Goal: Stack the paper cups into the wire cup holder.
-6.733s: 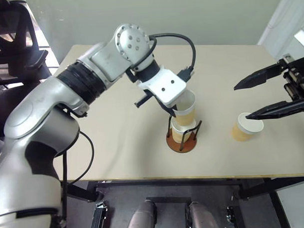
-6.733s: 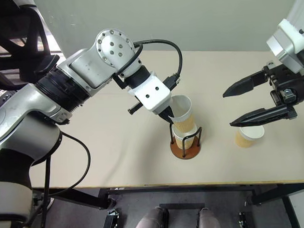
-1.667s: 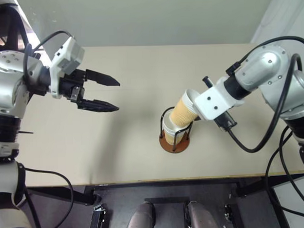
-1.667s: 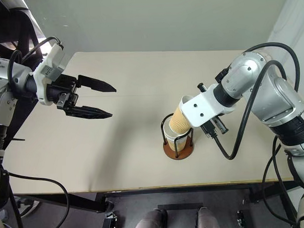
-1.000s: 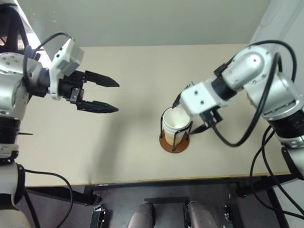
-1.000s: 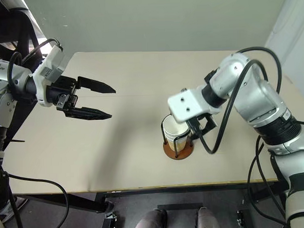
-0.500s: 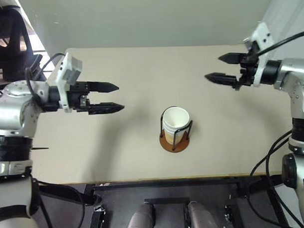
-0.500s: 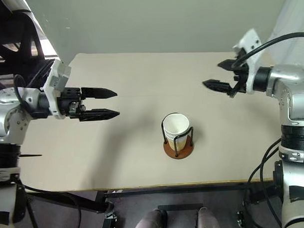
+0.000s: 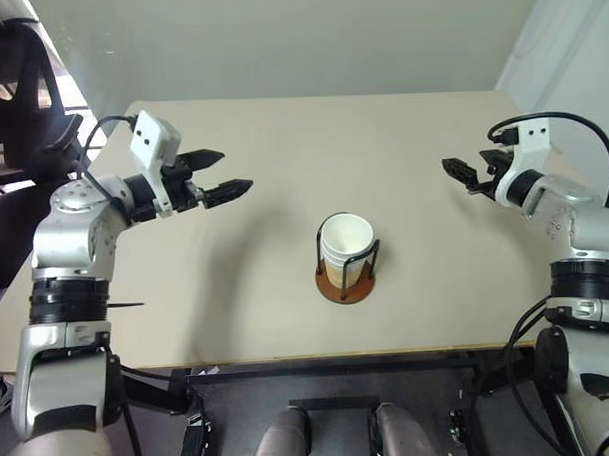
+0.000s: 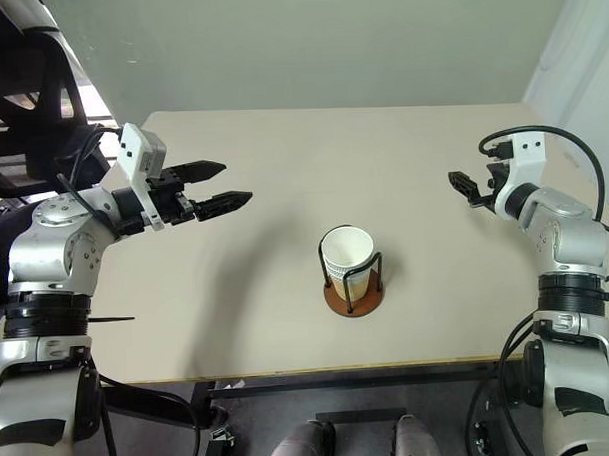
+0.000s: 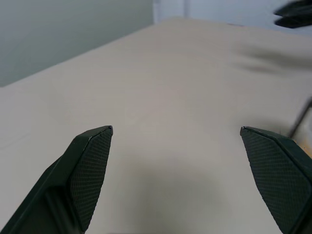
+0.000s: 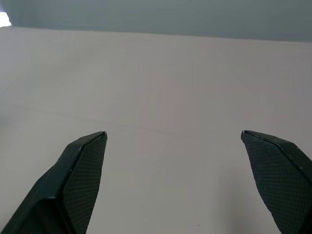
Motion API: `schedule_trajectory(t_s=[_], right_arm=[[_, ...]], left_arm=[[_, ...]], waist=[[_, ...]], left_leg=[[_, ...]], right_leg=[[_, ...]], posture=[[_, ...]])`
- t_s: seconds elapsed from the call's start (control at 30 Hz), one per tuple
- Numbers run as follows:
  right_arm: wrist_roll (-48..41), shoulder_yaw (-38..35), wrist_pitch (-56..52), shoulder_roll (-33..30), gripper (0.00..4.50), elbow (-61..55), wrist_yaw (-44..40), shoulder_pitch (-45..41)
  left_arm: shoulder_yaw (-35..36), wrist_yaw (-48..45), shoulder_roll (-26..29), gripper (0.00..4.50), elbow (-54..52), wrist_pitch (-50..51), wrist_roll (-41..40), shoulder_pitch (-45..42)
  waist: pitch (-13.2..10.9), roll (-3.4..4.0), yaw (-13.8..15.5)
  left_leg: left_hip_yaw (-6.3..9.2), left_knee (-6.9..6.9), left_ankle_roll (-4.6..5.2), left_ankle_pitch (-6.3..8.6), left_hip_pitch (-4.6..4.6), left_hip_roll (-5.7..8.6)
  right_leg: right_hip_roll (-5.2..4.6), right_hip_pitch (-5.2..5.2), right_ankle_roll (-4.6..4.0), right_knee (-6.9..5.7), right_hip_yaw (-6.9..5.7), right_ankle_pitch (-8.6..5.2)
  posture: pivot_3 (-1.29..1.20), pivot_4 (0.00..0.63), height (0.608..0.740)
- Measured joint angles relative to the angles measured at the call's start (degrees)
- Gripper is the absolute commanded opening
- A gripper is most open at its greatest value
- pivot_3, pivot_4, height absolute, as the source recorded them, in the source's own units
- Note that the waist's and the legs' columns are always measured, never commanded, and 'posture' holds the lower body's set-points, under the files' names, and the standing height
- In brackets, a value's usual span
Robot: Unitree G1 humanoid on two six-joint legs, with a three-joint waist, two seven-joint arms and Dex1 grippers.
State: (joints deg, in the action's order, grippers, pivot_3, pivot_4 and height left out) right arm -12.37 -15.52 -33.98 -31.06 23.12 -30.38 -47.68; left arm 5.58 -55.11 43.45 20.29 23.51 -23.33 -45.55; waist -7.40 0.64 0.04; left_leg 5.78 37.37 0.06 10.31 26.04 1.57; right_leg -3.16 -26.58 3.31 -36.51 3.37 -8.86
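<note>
paper cups (image 9: 347, 244) nested in wire cup holder (image 9: 344, 282) | left gripper (image 9: 226, 173) left of holder, jaws apart, empty | right gripper (image 9: 450, 165) right of it, jaws apart, empty

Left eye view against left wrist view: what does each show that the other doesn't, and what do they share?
Left eye view, not the wrist view: a dark chair. Left wrist view, not the eye view: the cross-hatched pads of the left gripper. Shared: that gripper, open and empty, the right gripper, the paper cups and wire cup holder (only partly in the wrist view), and the tan table.
</note>
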Motion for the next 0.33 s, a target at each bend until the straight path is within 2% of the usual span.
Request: schedule_trajectory(t_s=[0.33], right_arm=[[-2.15, -1.99, 1.75, 1.77, 4.48, 1.30, 6.41, -0.08]], left_arm=[[2.51, 5.58, -2.45, 4.50, -1.40, -0.58, 0.60, 4.49]], waist=[[0.00, 0.00, 0.08]], left_leg=[[-0.01, -0.32, 0.03, 0.09, 0.12, -0.04]], right_leg=[[-0.01, 0.01, 0.07, 0.58, -0.13, 0.15]], posture=[[0.00, 0.150, 0.740]])
